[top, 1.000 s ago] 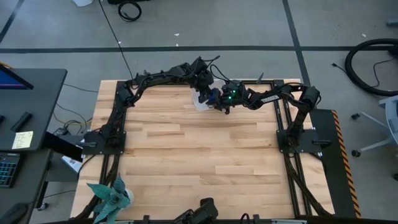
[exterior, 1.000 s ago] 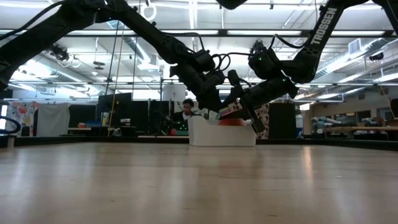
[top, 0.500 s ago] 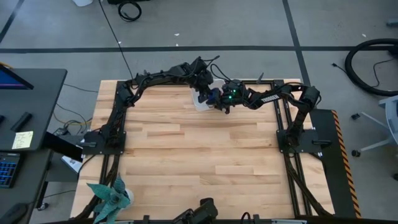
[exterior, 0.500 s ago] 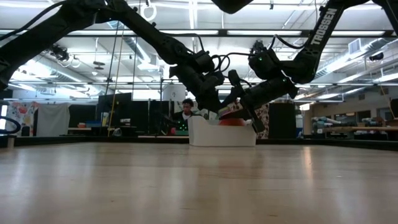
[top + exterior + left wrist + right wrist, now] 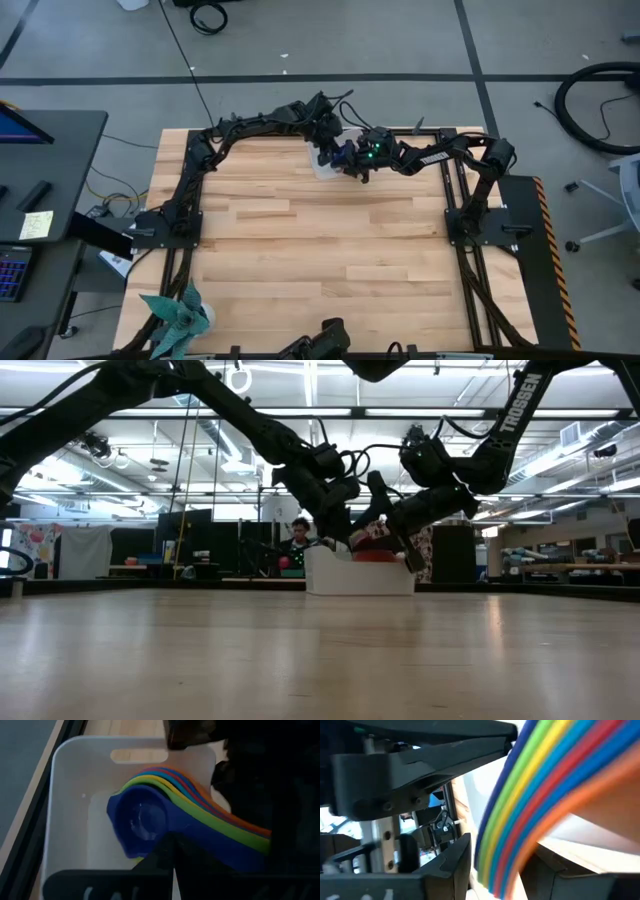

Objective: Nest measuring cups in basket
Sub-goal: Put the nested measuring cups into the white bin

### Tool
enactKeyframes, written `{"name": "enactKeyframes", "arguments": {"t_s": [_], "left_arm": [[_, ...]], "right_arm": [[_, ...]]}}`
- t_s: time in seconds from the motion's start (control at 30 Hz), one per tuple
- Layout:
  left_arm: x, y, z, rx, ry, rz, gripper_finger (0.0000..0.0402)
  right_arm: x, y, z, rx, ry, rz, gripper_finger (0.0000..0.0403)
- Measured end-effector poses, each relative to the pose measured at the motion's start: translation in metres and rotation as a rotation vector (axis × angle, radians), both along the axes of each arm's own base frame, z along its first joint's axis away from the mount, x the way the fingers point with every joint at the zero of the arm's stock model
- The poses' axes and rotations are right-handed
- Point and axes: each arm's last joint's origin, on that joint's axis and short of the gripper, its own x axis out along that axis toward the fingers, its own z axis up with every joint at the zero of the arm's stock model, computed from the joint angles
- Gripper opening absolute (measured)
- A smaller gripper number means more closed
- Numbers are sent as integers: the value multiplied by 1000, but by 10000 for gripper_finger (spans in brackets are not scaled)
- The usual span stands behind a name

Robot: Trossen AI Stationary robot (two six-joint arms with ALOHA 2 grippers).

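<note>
While seven nested measuring cups (image 5: 165, 815) sit in one basket (image 5: 70, 805), left gripper (image 5: 328, 150) is closed and right gripper is partly open.

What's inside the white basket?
The white basket holds the measuring cups stacked together, dark blue on top, orange at the bottom. The right gripper covers their handles, and the basket floor under the stack is hidden.

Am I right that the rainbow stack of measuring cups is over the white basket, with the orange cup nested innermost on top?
Not quite. The stack of measuring cups is over the white basket, but the innermost cup on top is dark blue; orange sits at the outer edge of the stack. The left wrist view shows this.
</note>
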Motion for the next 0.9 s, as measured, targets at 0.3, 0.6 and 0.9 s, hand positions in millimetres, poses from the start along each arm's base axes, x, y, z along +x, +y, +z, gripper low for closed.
{"name": "enactKeyframes", "arguments": {"t_s": [0.3, 0.6, 0.9], "left_arm": [[0, 0, -2, -3, 7, 1, 8], [1, 0, -1, -1, -2, -2, 8], [-1, 2, 0, 7, 0, 10, 8]], "right_arm": [[1, 0, 2, -1, -16, -3, 158], [-1, 0, -2, -4, 31, -28, 128], [-2, 0, -5, -78, 65, 5, 91]]}}
